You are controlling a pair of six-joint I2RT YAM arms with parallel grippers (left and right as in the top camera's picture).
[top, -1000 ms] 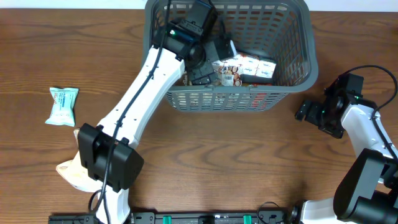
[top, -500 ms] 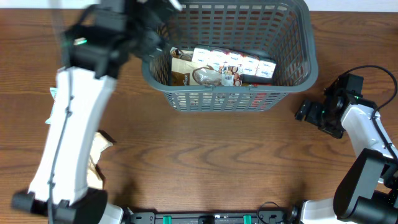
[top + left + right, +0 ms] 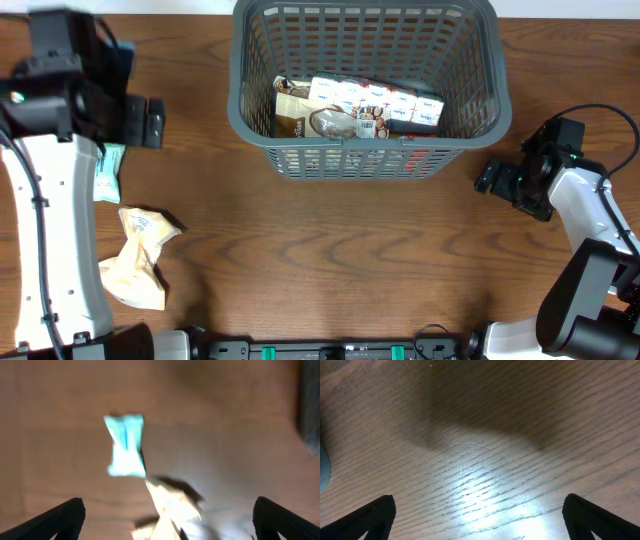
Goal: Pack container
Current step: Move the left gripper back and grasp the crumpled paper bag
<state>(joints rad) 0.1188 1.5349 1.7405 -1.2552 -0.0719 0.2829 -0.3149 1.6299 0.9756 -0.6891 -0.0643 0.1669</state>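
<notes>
The container, a dark grey lattice basket (image 3: 362, 160), stands at the top middle and holds a brown packet (image 3: 293, 112) and a row of white packets (image 3: 375, 103). My left gripper (image 3: 148, 122) is open and empty, high over the table's left side. Below it lie a teal packet (image 3: 108, 172), partly hidden by the arm, and a crumpled cream packet (image 3: 140, 255). The left wrist view is blurred and shows the teal packet (image 3: 125, 445) and the cream packet (image 3: 172, 507) under the open gripper (image 3: 167, 510). My right gripper (image 3: 497, 180) is open and empty over bare wood (image 3: 480, 505), just right of the basket.
The brown wooden table (image 3: 340, 270) runs to the front edge, where a black rail (image 3: 330, 350) lies. A grey sliver of the basket (image 3: 322, 467) shows at the left edge of the right wrist view.
My left arm has swung out of the basket and across to the left side over the loose packets. The brown packet now shows in the basket. The right arm has not moved.
</notes>
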